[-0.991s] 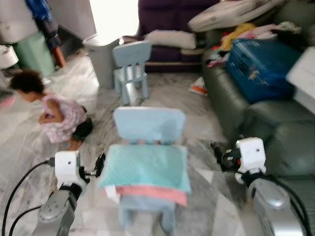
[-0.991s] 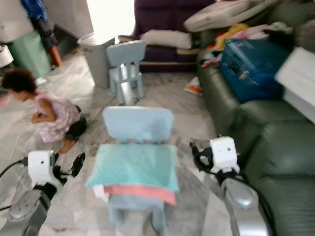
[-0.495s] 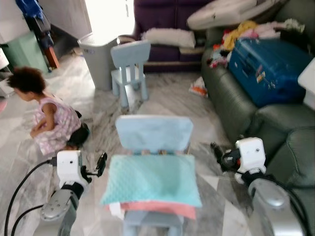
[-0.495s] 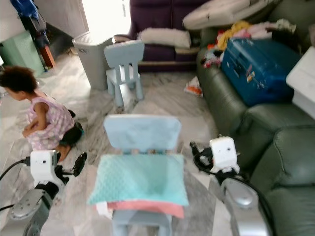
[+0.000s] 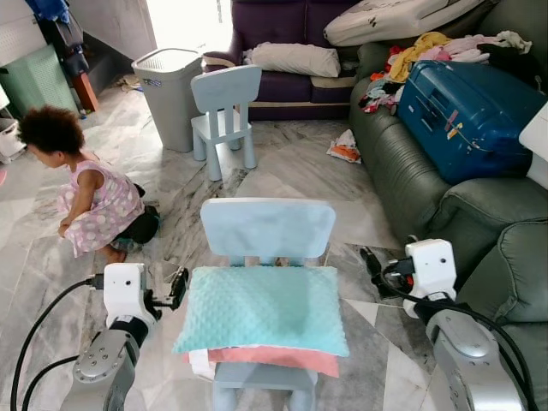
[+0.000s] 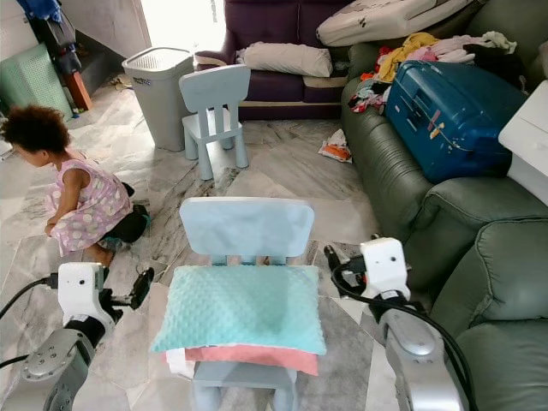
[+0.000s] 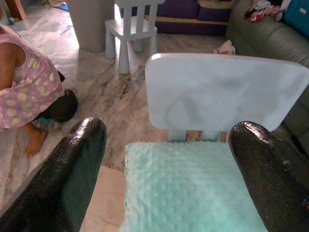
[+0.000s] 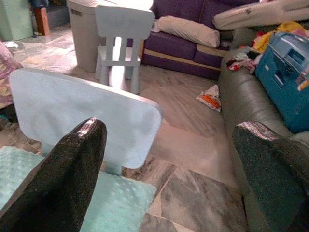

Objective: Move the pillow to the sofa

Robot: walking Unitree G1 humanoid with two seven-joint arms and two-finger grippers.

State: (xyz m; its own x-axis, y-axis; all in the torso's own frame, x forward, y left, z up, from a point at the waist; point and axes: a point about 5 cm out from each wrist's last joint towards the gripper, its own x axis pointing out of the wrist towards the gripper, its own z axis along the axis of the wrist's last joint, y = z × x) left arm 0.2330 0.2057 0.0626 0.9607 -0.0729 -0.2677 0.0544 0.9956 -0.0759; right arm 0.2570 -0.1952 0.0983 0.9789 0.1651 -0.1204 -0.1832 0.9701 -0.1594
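Pillow (image 5: 264, 310) lies on chair (image 5: 267, 229); left gripper (image 7: 166, 169) and right gripper (image 8: 169, 179) fingers spread apart, empty.

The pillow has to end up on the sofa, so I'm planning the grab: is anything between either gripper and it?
Nothing visible. The teal pillow lies on the small chair, with the left gripper beside one end and the right gripper beside the other, both open and apart from it.

Lived-in living room — sofas (image 5: 411, 171), child's chair (image 5: 224, 111).
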